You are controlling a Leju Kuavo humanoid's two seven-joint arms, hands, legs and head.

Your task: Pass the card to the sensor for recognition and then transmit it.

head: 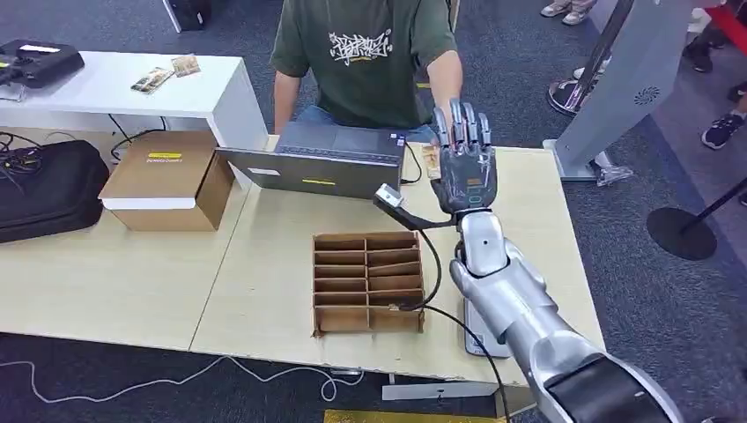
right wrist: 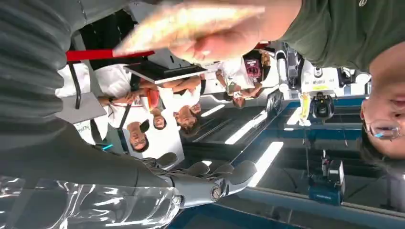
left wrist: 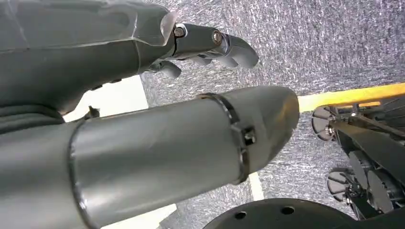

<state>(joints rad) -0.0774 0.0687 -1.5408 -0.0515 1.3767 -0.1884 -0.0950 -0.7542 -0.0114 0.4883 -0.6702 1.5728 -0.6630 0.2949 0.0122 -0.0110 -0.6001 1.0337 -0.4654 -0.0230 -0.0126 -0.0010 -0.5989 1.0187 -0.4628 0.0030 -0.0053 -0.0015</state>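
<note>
My right hand (head: 463, 169) is raised over the far side of the table, fingers (right wrist: 210, 179) stretched out and apart, with nothing in it. Just beyond it, a person's hand (right wrist: 215, 45) holds a tan card (right wrist: 188, 21), blurred in the right wrist view. A tan edge of the card (head: 430, 161) peeks out beside my hand in the head view. The small grey sensor (head: 388, 196) on a black cable hangs above the table left of my wrist. My left hand (left wrist: 210, 45) hangs over grey carpet, its fingers loosely bent and holding nothing.
A cardboard divider tray (head: 368, 282) lies mid-table. A laptop (head: 317, 163) stands at the far edge before the seated person in a green shirt (head: 361, 53). A cardboard box (head: 167, 181) and black bag (head: 44, 185) sit left. A white device (head: 483, 339) lies under my forearm.
</note>
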